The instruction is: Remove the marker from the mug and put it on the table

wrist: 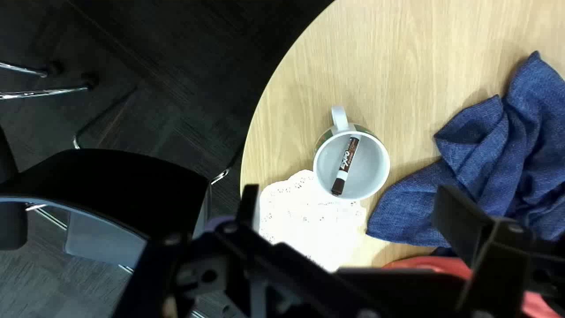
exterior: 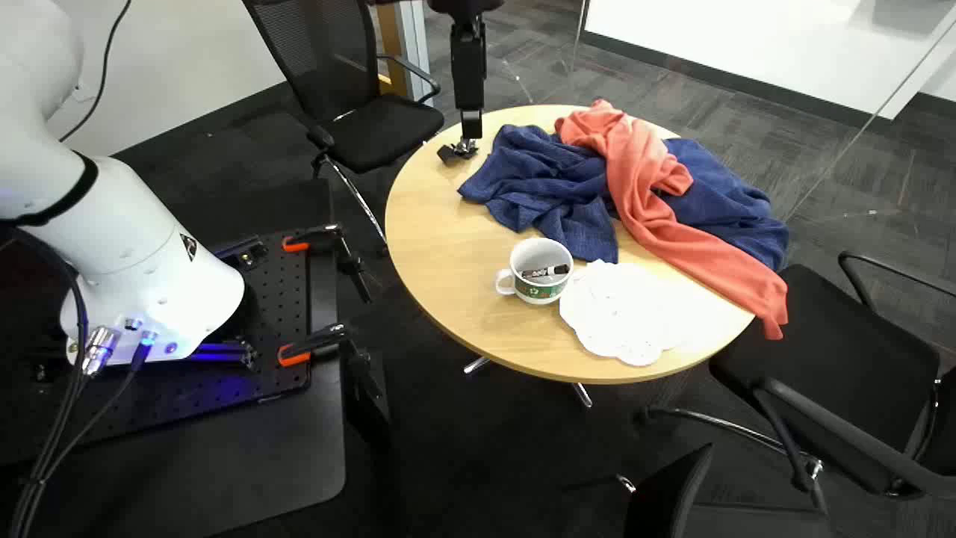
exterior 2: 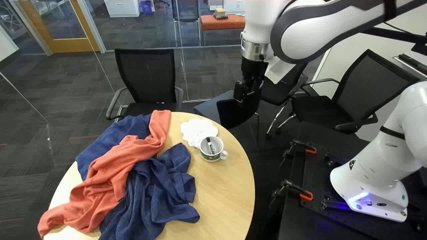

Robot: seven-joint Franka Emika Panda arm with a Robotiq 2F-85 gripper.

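Marker (wrist: 346, 164): inside the mug (wrist: 370, 170), not yet removed. In the wrist view its long axis runs near to far, the far end canted somewhat right; whether it lies flat or is propped on the mug's side cannot be told. Mug: upright on the table (wrist: 410, 66), blue cloth (wrist: 490, 159) just to the right, white doily (wrist: 304, 221) on the near left; whether it stands partly on the white doily cannot be told.

Governing relation: the marker lies below the gripper (wrist: 348, 207) and to its far side, within the span of the fingers and roughly square to the line joining them; in my judgement, closing would take it crosswise with little wrist turn.

Gripper: fingers spread wide, nothing held. Pose: pointing down in both exterior views, above table height; in an exterior view the arm (exterior 2: 300, 41) reaches in from the right.
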